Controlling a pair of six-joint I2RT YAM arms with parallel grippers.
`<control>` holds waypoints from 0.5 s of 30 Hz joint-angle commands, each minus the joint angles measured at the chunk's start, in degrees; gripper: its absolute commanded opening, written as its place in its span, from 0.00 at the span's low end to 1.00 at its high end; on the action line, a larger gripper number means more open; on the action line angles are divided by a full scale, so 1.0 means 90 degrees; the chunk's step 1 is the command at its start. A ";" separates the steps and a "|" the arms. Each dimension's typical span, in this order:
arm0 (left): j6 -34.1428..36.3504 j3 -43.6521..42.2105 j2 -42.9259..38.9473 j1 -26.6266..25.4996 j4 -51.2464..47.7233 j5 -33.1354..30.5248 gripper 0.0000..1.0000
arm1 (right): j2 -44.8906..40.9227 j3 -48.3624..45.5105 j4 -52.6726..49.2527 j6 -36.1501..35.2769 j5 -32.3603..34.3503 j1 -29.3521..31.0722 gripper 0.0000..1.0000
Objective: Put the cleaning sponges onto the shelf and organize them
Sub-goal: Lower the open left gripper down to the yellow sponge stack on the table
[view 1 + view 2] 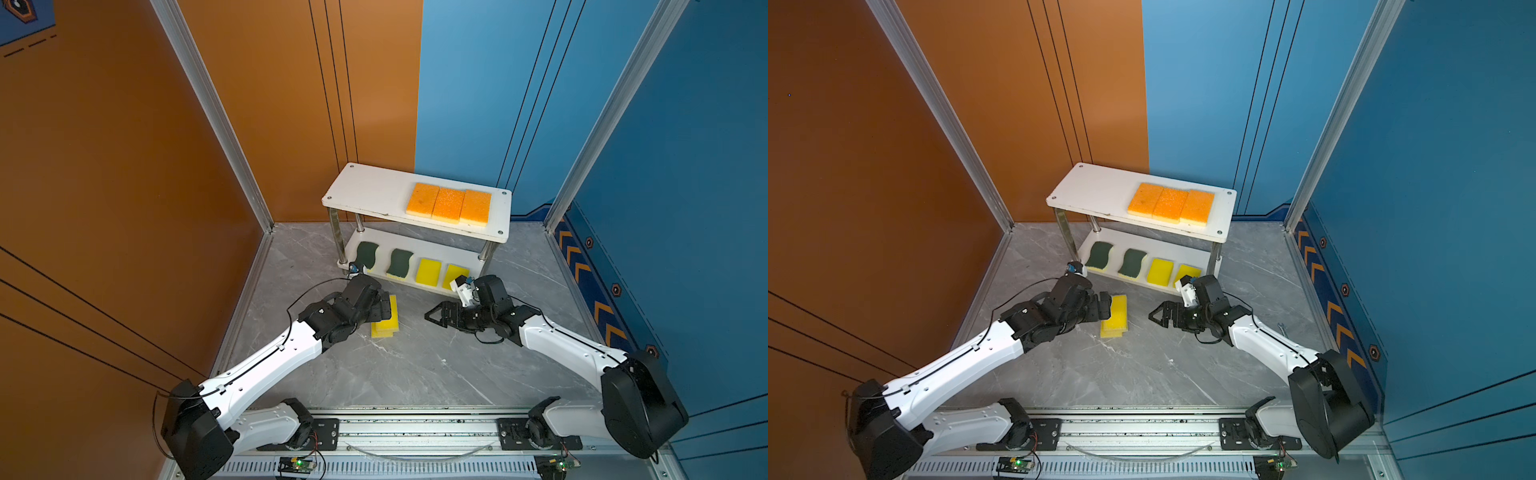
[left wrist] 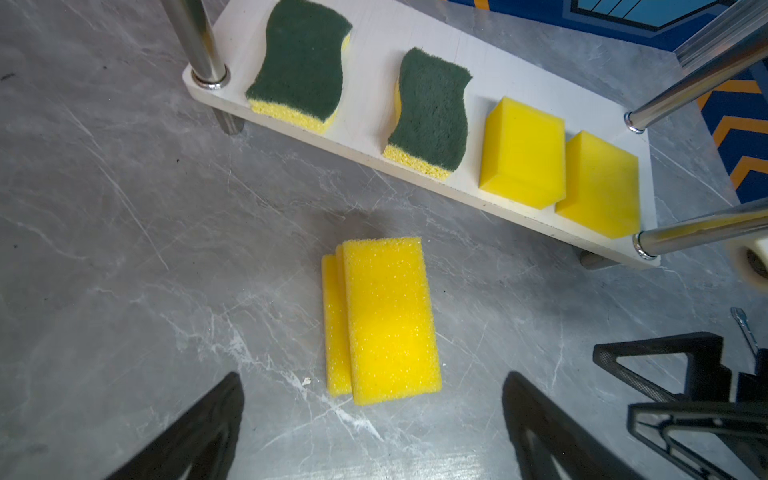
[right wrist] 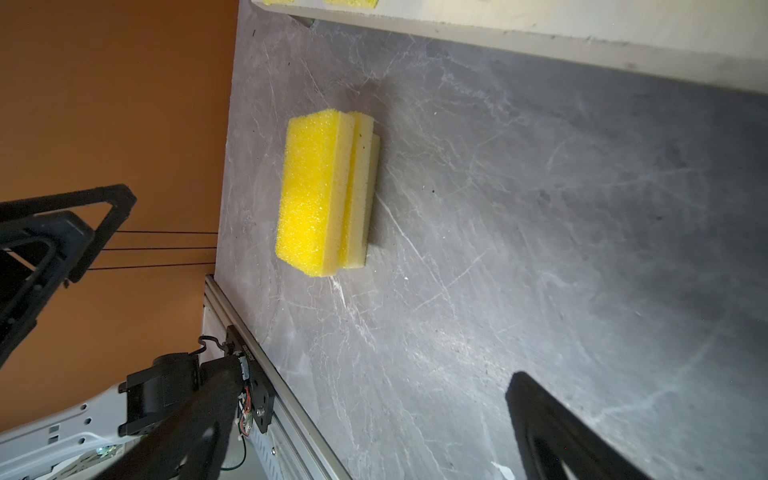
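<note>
- The work surface is a grey marble-patterned tabletop (image 1: 415, 365), scuffed with pale streaks, walled by orange panels (image 1: 124, 166) toward 9 o'clock and blue panels (image 1: 685, 166) toward 3 o'clock, with aluminium posts at the corners.
- The shelf (image 1: 374, 191) stands at 12 o'clock against the back; its upper white board carries three orange-topped sponges (image 1: 449, 204) side by side and touching, on its 3 o'clock half; the 9 o'clock half is bare board.
- On the lower board (image 2: 374, 62), running from 9 to 3 o'clock: two green scouring pads (image 2: 301, 58), apart from each other, then two yellow sponges (image 2: 523, 151) just beside each other.
- A stack of yellow sponges (image 2: 390, 320) lies on the tabletop just in front of the shelf, layers slipped out of line; the right wrist view (image 3: 328, 191) shows three offset layers.
- The left gripper (image 2: 374, 432) hovers above the stack, reaching in from 9 o'clock, jaws spread wide with one on each side of it and nothing held.
- The right gripper (image 1: 436, 315) sits at 3 o'clock of the stack, well apart from it, jaws wide and empty, pointing toward 9 o'clock.
- Open tabletop stretches from the stack toward the rail (image 1: 415, 428) at 6 o'clock, and between the two grippers.
- No readable writing; the blue wall bears orange chevrons (image 1: 582, 274) only.
</note>
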 commanded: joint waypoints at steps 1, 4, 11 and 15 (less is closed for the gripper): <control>-0.0370 -0.0122 0.0138 -0.0168 -0.0019 -0.0186 0.98 | 0.0102 0.0155 -0.0128 -0.0113 0.0023 -0.0032 1.00; -0.0507 -0.0170 0.0326 -0.0283 -0.0010 -0.0175 0.98 | 0.0075 0.0112 -0.0097 -0.0091 0.0047 -0.0035 1.00; -0.0734 -0.0305 0.0782 -0.0498 0.0218 -0.0138 0.98 | 0.0101 0.0041 -0.0036 -0.0062 0.0053 -0.0071 1.00; -0.0845 -0.0307 0.1057 -0.0558 0.0342 -0.0118 0.98 | 0.0151 -0.0023 0.0073 -0.0029 0.0026 -0.0071 1.00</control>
